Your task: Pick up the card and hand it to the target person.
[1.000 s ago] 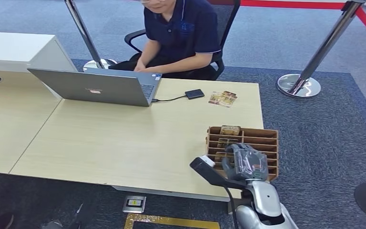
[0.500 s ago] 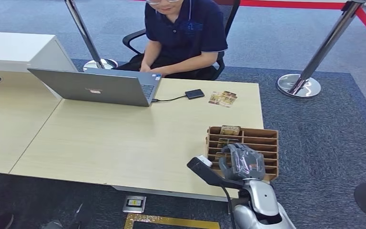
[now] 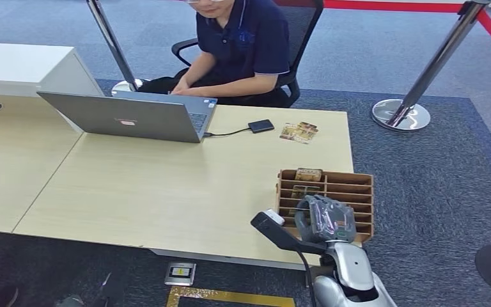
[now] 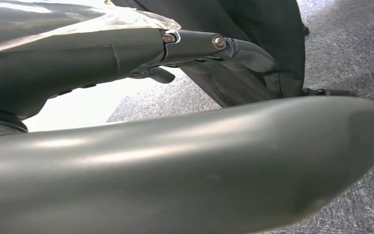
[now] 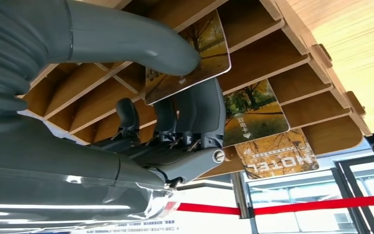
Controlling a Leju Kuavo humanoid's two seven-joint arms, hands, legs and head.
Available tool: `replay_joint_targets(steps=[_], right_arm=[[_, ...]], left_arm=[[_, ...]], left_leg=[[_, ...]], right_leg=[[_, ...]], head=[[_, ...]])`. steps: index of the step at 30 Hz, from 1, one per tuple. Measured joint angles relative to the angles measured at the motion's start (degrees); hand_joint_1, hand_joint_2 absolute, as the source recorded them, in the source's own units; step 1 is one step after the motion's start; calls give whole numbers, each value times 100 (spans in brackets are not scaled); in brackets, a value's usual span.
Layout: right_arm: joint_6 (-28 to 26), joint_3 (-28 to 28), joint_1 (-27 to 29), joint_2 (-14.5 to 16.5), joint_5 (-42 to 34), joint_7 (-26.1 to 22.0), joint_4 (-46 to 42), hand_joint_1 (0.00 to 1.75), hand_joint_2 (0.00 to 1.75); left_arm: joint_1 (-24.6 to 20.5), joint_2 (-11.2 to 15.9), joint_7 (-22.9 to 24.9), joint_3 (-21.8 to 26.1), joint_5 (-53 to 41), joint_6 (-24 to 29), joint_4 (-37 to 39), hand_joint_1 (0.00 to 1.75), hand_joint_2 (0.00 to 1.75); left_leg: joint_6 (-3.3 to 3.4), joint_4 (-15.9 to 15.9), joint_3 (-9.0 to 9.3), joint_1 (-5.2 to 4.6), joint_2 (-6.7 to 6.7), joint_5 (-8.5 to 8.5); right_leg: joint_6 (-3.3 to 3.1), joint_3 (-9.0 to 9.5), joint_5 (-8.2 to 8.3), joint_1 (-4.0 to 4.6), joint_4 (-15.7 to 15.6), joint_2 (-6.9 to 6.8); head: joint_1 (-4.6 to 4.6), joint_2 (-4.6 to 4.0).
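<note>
Right wrist view: robot hand (image 5: pixel 126 97) pinches card (image 5: pixel 190 58) over slotted wooden rack (image 5: pixel 272 53).

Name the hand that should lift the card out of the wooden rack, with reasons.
The right hand. It is already at the wooden rack, thumb and fingers pinching a card in its slot. The left hand hangs low over the carpet.

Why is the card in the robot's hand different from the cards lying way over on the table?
The pinched card stands in the wooden rack, between the right hand's thumb and fingers; the table cards lie flat, untouched, nearer the person. Both look brownish.
</note>
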Motion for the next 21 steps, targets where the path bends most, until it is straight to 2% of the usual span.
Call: replay_joint_targets(steps=[5,10,14,17,21], right_arm=[[14,0,-3,-8,15,5,18,117,175],[6,0,-15,-15,15,-23,59,111,175],[-3,0,-37,-23,9,-40,92,114,175],[-1,0,-57,-23,-2,-56,119,128,175],[-6,3,-73,-23,-19,-88,160,159,175]], left_arm=[[0,0,0,2,25,7,0,0,0],[0,0,-1,2,33,16,0,0,0],[0,0,-5,2,34,26,0,0,0],[-1,1,-7,2,43,31,0,0,0],[-1,2,-7,2,52,32,0,0,0]], left_leg=[[0,0,0,0,0,0],[0,0,1,0,0,0],[0,0,1,0,0,0],[0,0,1,0,0,0],[0,0,3,0,0,0]], right_leg=[[0,1,0,0,0,0],[0,1,0,0,0,0],[0,1,0,0,0,0],[0,2,0,0,0,0],[0,3,0,0,0,0]], head=[[0,0],[-2,0],[-1,0],[-1,0],[-1,0]])
